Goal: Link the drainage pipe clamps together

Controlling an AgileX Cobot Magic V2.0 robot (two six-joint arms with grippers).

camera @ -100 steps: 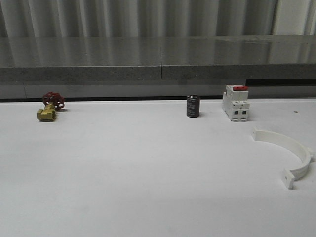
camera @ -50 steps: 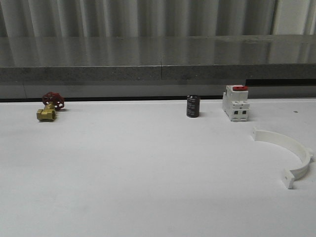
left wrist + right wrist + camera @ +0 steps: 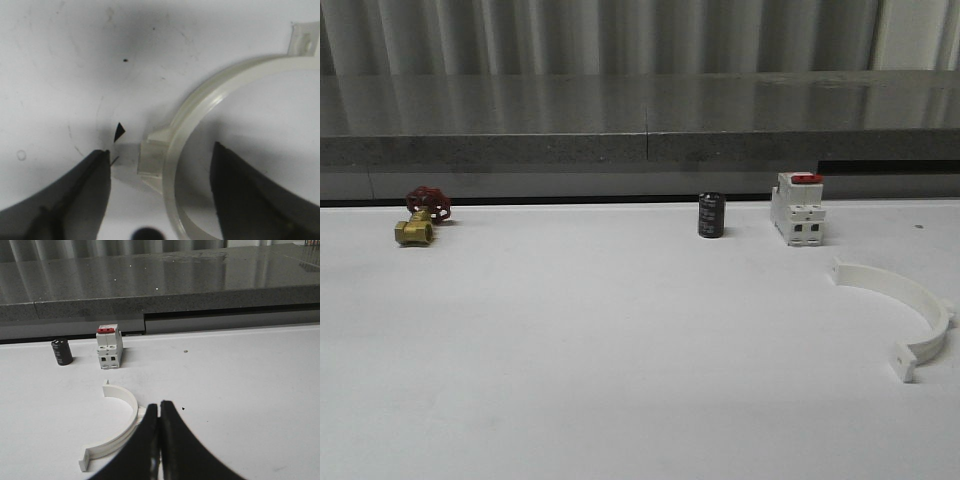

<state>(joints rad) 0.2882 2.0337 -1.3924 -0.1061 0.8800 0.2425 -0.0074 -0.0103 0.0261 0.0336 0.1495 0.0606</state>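
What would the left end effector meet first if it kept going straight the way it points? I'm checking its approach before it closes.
Probably the drainage pipe clamp: the open left end effector straddles its curved band and tab, with the white table underneath. Depth is unclear.

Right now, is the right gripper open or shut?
Shut. In the right wrist view the right gripper has its two dark fingers pressed together, nothing between them, above the table beside a clamp.
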